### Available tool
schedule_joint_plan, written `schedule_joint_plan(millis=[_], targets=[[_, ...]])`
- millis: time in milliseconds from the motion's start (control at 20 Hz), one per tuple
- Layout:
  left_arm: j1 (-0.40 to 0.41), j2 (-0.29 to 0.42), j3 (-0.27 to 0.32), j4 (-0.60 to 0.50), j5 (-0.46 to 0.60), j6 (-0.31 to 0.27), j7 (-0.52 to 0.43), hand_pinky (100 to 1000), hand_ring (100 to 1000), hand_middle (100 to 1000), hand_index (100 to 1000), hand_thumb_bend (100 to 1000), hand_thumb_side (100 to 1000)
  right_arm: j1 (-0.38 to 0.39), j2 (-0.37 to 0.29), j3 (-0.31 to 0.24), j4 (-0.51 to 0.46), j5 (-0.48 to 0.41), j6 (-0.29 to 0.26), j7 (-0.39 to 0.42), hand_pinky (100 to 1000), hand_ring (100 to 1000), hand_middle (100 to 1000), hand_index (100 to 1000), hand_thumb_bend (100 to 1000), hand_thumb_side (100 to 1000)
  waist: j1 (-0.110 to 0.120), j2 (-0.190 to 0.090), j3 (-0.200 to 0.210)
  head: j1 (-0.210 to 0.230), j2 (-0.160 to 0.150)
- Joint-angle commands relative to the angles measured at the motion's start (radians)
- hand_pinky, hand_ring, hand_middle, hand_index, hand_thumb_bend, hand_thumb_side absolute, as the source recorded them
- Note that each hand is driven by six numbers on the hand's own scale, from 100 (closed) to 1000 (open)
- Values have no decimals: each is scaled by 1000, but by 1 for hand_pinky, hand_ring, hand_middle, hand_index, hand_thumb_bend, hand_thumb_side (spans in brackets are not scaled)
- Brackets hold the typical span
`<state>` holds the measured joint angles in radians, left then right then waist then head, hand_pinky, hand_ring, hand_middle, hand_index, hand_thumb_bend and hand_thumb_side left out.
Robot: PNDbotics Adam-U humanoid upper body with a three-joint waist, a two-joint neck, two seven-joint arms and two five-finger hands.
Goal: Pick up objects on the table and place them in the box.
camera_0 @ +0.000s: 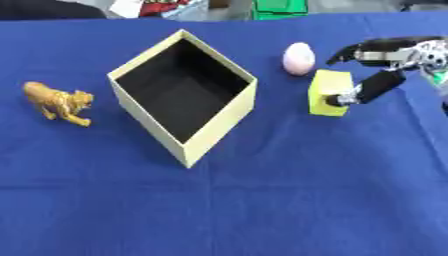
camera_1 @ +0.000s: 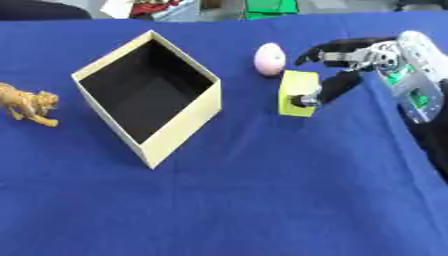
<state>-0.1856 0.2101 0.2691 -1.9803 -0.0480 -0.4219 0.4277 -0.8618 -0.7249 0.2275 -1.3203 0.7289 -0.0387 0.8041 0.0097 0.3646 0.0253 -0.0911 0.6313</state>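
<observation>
Left eye view: the right hand (camera_0: 385, 60) touches the yellow foam block (camera_0: 330, 93), thumb on its near face, fingers arched above. The block could tip or knock the pink egg (camera_0: 298, 58) just behind it. Right eye view: open blue tablecloth (camera_1: 262, 200) lies between the block and the empty cream cardboard box (camera_1: 188, 117); the tan toy lion (camera_1: 28, 104) waits well left

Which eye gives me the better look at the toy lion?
The left eye view: the toy lion stands whole, clear of the left edge, beside the box. In the right eye view it sits against the left edge with its hind end cut off.
</observation>
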Motion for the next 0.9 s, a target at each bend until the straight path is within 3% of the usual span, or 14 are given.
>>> schedule_joint_plan(millis=[50, 900], targets=[[-7, 7, 4, -20, -3, -1, -7, 732, 716, 678, 771, 295, 955, -12, -14, -17, -2, 14, 5, -12, 961, 1000, 971, 1000, 368, 580, -1, -16, 2, -5, -11], [-10, 4, 4, -20, -3, 2, -18, 732, 715, 672, 764, 279, 947, -10, 9, -25, 16, 9, -1, -17, 933, 970, 879, 976, 327, 585, -1, -11, 8, -15, -11]])
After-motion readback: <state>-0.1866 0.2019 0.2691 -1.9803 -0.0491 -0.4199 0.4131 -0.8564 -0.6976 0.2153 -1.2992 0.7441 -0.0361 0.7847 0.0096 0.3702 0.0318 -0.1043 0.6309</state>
